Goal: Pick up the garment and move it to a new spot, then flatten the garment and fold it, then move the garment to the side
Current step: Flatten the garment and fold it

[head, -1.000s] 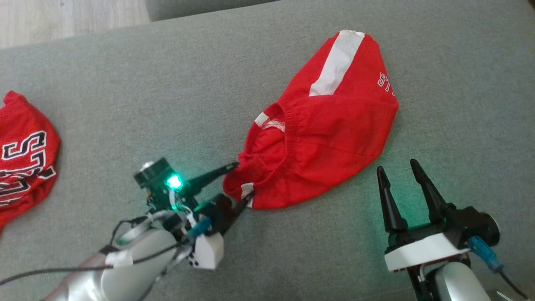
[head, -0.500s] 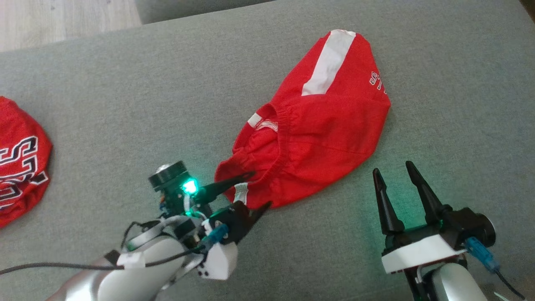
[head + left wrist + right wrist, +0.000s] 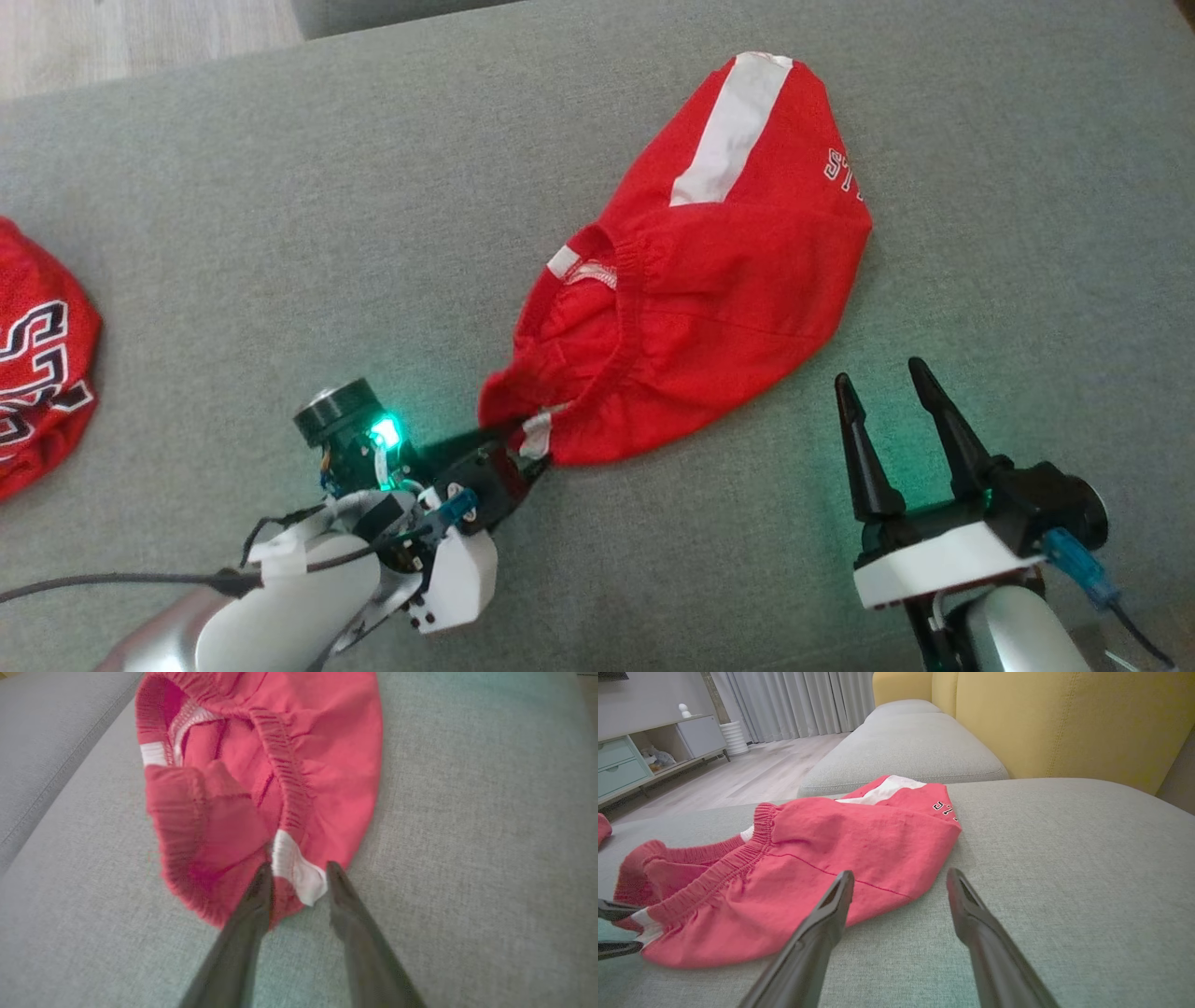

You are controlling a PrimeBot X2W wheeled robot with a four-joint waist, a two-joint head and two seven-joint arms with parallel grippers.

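In the head view the garment [image 3: 709,308], red with a white stripe, lies crumpled near the middle of the grey sofa cushion [image 3: 280,233], well apart from a second red garment [image 3: 37,373] at the left edge. The left tool [image 3: 527,448] is at its near corner, and the right tool [image 3: 882,375] hovers spread wide and empty just beside the lower hem. The cloth looks light, soft and limp, so it should sag and bunch when lifted. The gathered waistband [image 3: 630,322] is the thickest, surest place to hold. The left wrist view adds what the head view hides: the fingers stand apart astride a white tab [image 3: 285,854] at the waistband corner, one touching red cloth, with no pinch visible. The right wrist view shows how low the garment lies, with its waistband ridge raised, and a yellow backrest [image 3: 1064,718] behind.
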